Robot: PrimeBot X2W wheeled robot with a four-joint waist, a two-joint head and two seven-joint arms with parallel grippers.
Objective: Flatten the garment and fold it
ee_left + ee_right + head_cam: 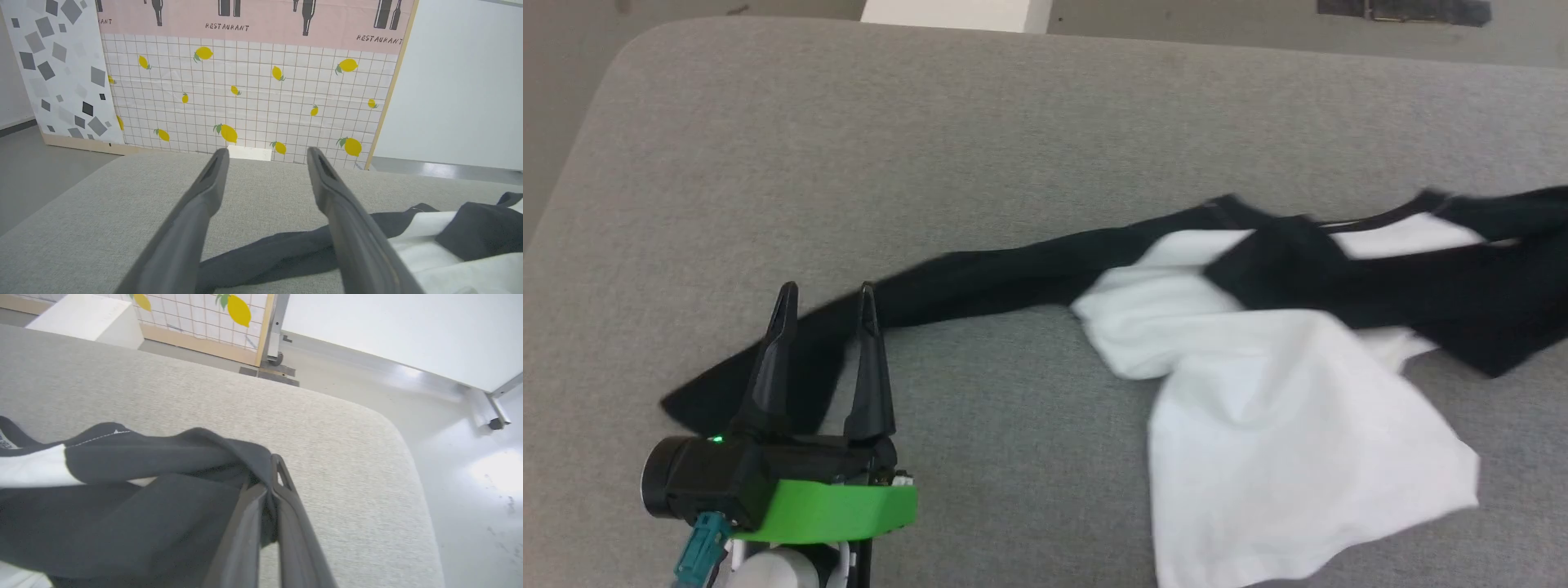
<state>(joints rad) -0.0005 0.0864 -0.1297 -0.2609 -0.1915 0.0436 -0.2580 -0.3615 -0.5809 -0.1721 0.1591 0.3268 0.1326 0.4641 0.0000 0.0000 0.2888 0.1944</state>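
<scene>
Right wrist view: right hand (pixel 267 477) clenched on the garment (pixel 122 498); head view: left hand (pixel 827 287) agape over its black end.

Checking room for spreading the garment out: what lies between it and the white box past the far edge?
Only bare grey cushion lies between the garment and the white box. The head view shows this stretch.

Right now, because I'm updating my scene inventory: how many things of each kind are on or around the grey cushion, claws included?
garment: 1
claws: 2, the left claw open, the right claw shut on the garment's black cloth
white box: 1
grey cushion: 1
total: 5
</scene>
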